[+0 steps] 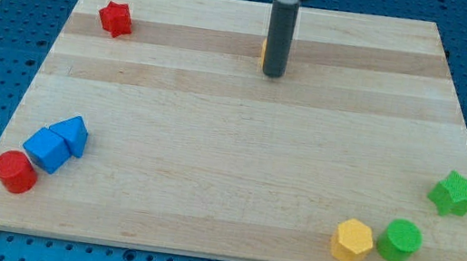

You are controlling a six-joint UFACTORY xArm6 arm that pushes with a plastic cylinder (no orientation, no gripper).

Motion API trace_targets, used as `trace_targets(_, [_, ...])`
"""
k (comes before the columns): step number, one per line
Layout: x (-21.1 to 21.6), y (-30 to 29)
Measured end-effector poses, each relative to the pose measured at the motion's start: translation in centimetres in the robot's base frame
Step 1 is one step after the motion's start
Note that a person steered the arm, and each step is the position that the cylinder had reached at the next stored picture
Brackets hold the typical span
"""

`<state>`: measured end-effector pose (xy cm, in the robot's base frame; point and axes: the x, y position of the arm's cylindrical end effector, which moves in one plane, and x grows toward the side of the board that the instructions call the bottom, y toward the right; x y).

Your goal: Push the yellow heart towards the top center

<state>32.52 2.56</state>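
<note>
My tip [273, 75] rests on the wooden board [240, 150] near the view's top centre. A sliver of a yellow block [263, 53] shows just left of the rod, mostly hidden behind it; its shape cannot be made out. It appears to touch the rod. A yellow hexagon [352, 240] lies at the bottom right, far from my tip.
A red star [115, 19] lies at the top left. A blue block [71, 134], a second blue block [47, 150] and a red cylinder [15, 172] cluster at the bottom left. A green cylinder [400, 241] and a green star [453, 193] lie at the right.
</note>
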Motion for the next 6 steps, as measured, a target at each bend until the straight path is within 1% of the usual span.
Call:
trace_targets(1, [-3.8, -0.3])
trace_targets(2, [-4.5, -0.3])
trace_targets(3, [-4.3, -0.1])
trace_targets(4, [-1.7, 6.5])
trace_targets(5, [-0.2, 8.0])
trace_targets(6, [0.8, 8.0])
